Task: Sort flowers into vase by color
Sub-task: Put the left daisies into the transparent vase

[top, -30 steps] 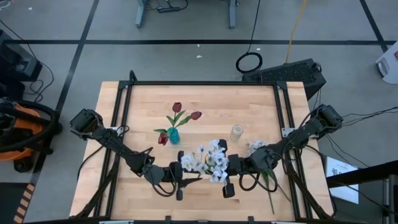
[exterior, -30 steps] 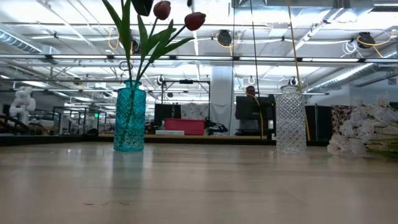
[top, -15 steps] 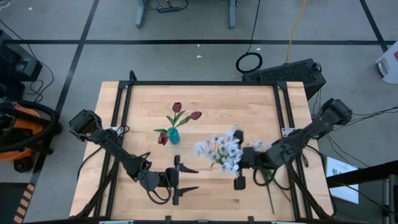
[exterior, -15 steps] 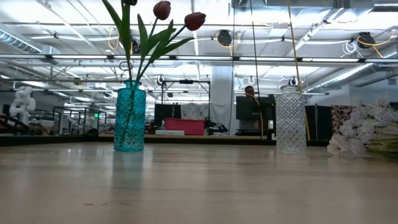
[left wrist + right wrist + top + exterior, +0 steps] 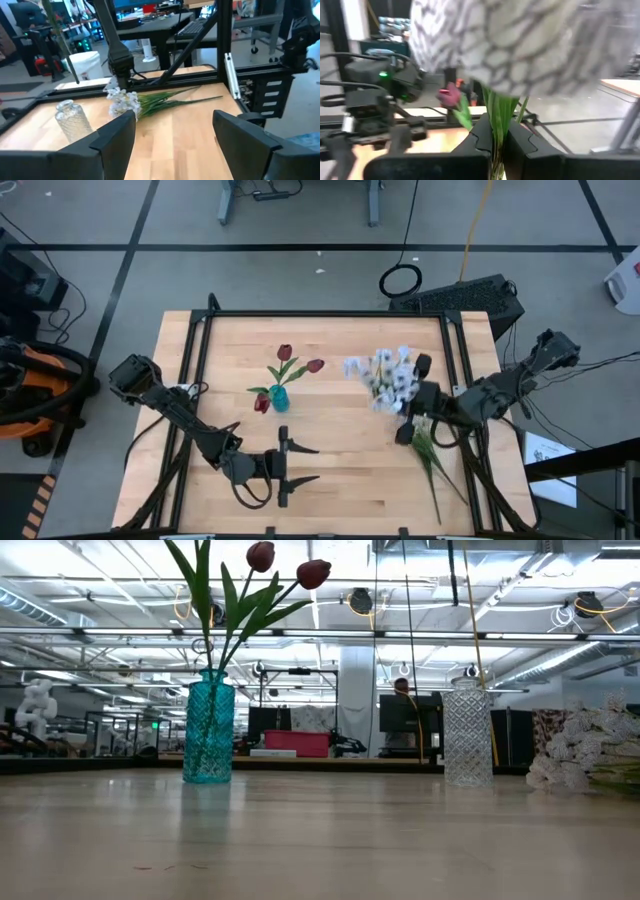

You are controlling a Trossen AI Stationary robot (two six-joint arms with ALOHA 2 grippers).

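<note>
Now my right gripper (image 5: 412,402) is carrying the spray of small white and pale-blue blossoms on green stems (image 5: 385,375) up and away from my left arm; a second ago it was held high over the near middle of the table, almost touching the left gripper (image 5: 296,463), and half a second ago it was already partway across. In the right wrist view the dark fingers (image 5: 482,137) are pinched on the green stems, with the blossoms blurred just ahead of them. I judge the handover or regrasp is done and the spray is on its way to the clear cut-glass vase (image 5: 468,732), which sits somewhere beneath the blossoms in the high view, so I cannot tell how closely the stems line up with its mouth.

My left gripper has barely moved since a second ago, and its fingers stand wide apart with nothing between them.

More white sprays with long green stems (image 5: 430,455) lie flat on the wood just beside the right gripper, on its near side. Farther off, toward my left arm, the teal patterned glass vase (image 5: 209,727) holds dark red tulip-like flowers (image 5: 286,353).

All of it sits on a pale wooden tabletop with a black metal frame (image 5: 330,315). Beyond it the low view shows an open workshop with desks, monitors and ceiling rails.
</note>
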